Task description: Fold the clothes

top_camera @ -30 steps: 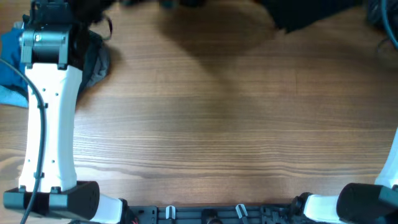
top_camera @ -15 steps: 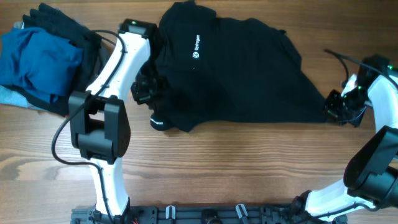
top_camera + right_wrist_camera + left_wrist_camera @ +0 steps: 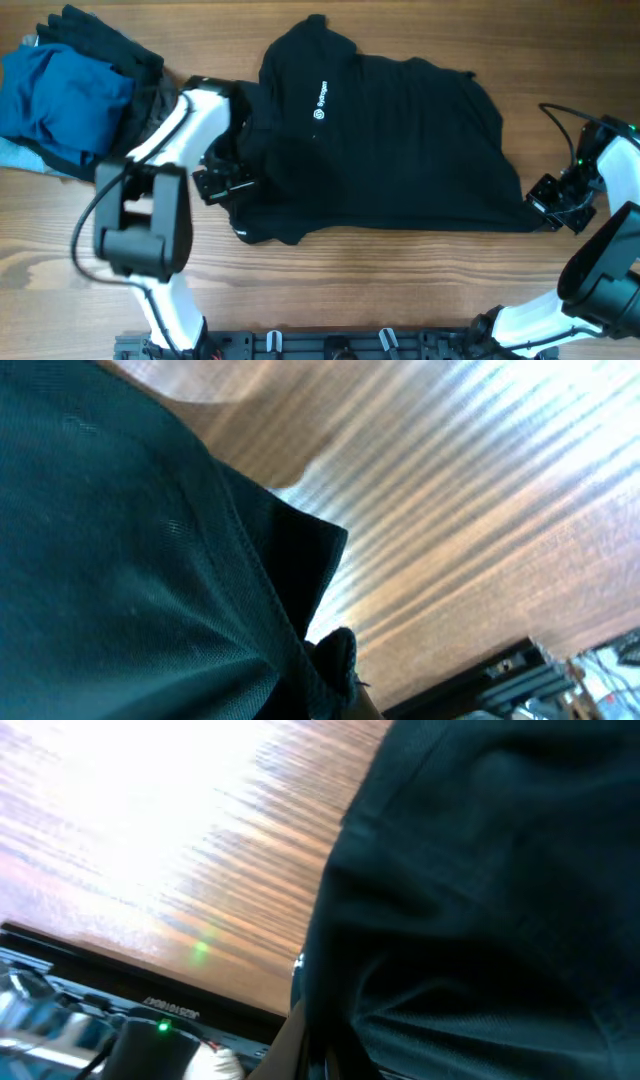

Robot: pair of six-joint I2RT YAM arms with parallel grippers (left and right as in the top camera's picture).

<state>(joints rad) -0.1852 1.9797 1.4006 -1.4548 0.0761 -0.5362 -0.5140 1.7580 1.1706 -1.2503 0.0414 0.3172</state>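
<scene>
Black shirt (image 3: 390,150) laid spread across middle of tabletop (image 3: 350,280). Small white logo (image 3: 319,98) with line of writing printed on chest, too small to be read. Left hand (image 3: 222,182) clamped on shirt's left edge, right hand (image 3: 556,205) clamped on right hem corner. Pile of garments (image 3: 70,100), blue, grey and black, heaped far left.

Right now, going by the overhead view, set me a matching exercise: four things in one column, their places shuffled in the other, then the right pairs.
Things:
1. black shirt
2. blue garment
3. left claw
4. right claw

Places:
A. shut on the shirt's right bottom corner
B. spread across the middle of the table
C. bunched at the table's far left
D. shut on the shirt's left edge

Pairs: 1-B, 2-C, 3-D, 4-A
</scene>
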